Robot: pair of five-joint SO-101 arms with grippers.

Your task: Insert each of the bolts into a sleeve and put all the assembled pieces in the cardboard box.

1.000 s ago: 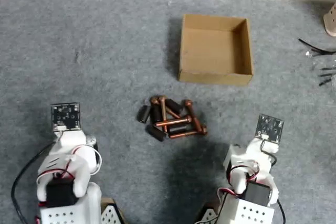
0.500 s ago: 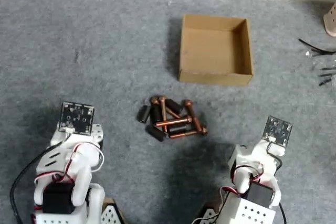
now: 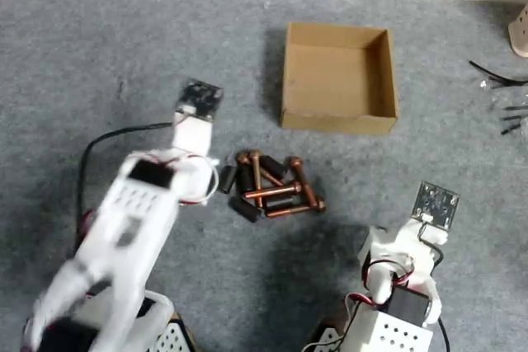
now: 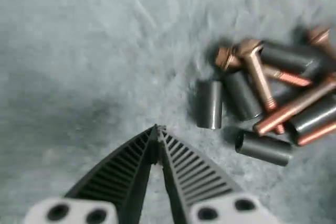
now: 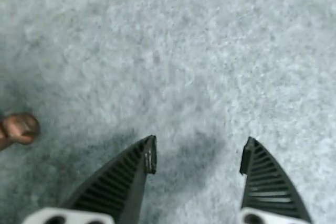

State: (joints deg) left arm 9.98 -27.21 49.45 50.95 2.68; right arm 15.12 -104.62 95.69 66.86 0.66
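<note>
A heap of copper bolts (image 3: 280, 190) and dark grey sleeves (image 3: 245, 208) lies on the grey carpet in the middle of the high view. One sleeve (image 4: 209, 104) stands a little apart from the heap, with more sleeves and bolts (image 4: 258, 77) beyond it. My left gripper (image 4: 158, 129) is shut and empty, hanging over bare carpet just short of that sleeve. The left arm (image 3: 157, 187) stretches over the carpet beside the heap. My right gripper (image 5: 198, 156) is open over bare carpet, a bolt head (image 5: 19, 128) off to one side. The right arm (image 3: 404, 257) sits at the front right.
The open cardboard box (image 3: 338, 113) stands behind the heap, nothing visible inside. Black cables and small parts (image 3: 503, 96) lie at the far right edge. Grey carpet spreads wide on the left.
The left arm has swung forward and to the right, from the front left up to the heap. The right arm has stayed put over the last half second.
</note>
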